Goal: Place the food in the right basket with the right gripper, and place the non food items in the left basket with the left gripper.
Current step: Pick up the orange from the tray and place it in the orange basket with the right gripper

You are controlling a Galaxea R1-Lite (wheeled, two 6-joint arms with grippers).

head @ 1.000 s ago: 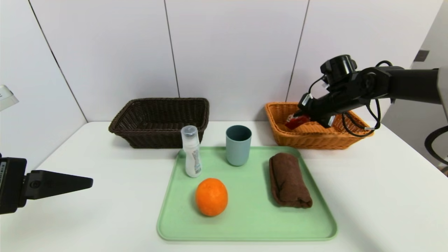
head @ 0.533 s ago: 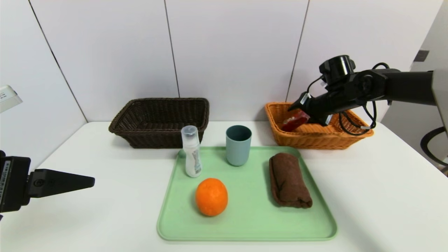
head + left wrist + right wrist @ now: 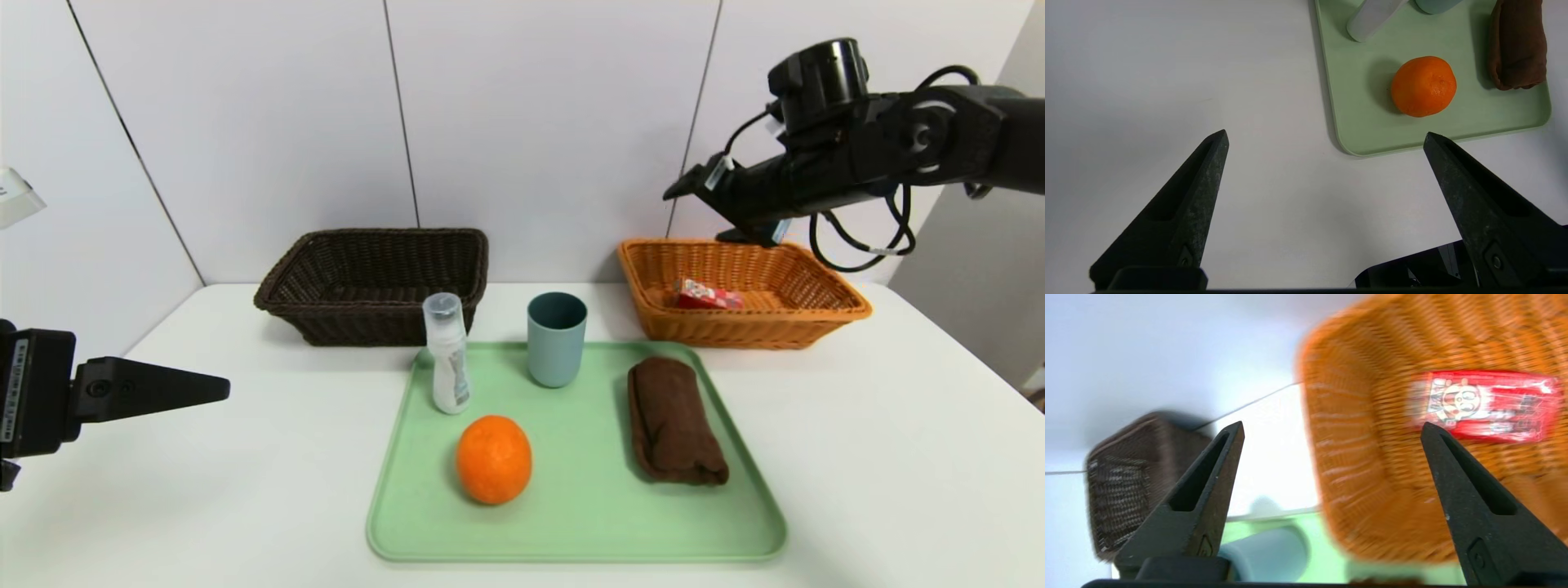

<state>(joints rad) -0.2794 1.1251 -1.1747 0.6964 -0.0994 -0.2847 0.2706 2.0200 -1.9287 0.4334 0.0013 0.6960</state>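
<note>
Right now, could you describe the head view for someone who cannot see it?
The right claw hangs open above an orange basket holding a red snack pack. In front, a green tray carries an orange, bottle, cup and brown towel.

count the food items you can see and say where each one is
2. The orange sits on the near left part of the green tray. The red snack packet lies inside the orange basket at the back right. Nothing else edible shows.
</note>
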